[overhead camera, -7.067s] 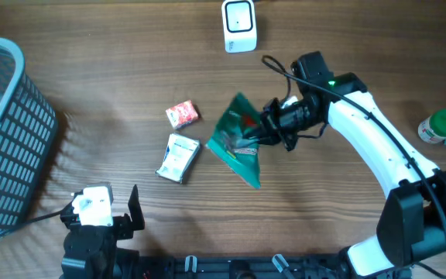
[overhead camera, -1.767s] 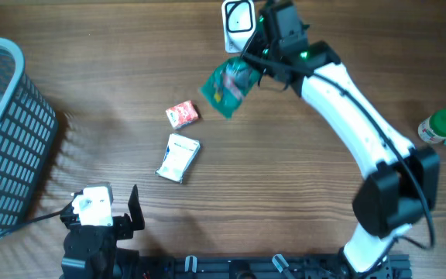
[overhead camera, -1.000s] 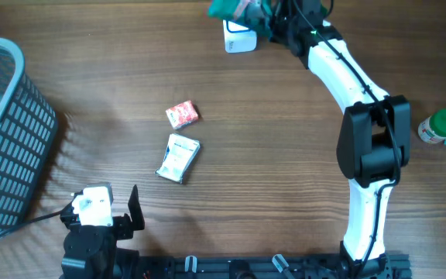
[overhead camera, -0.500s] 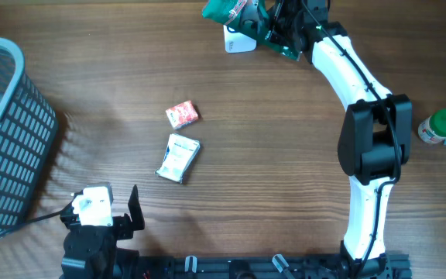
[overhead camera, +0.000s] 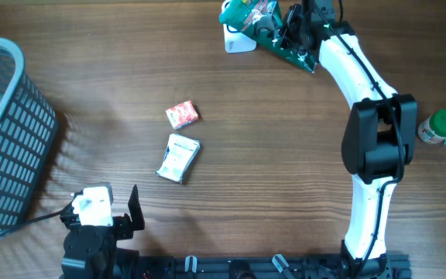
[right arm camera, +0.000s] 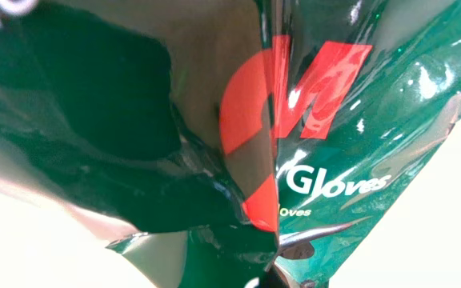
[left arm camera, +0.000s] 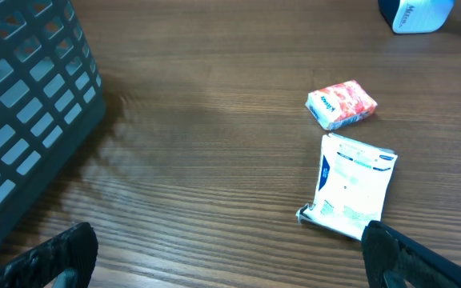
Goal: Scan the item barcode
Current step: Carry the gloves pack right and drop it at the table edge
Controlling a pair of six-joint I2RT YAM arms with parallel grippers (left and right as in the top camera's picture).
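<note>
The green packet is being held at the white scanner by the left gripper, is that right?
Not quite: it is the right gripper, not the left, that holds the green packet at the white scanner, as the overhead view shows.

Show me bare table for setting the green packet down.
Open wood lies between the white sachet and the white robot arm, and between the grey mesh basket and small red packet. Crowded at the white scanner box, far edge.

green glove packet, grey latticed basket
</note>
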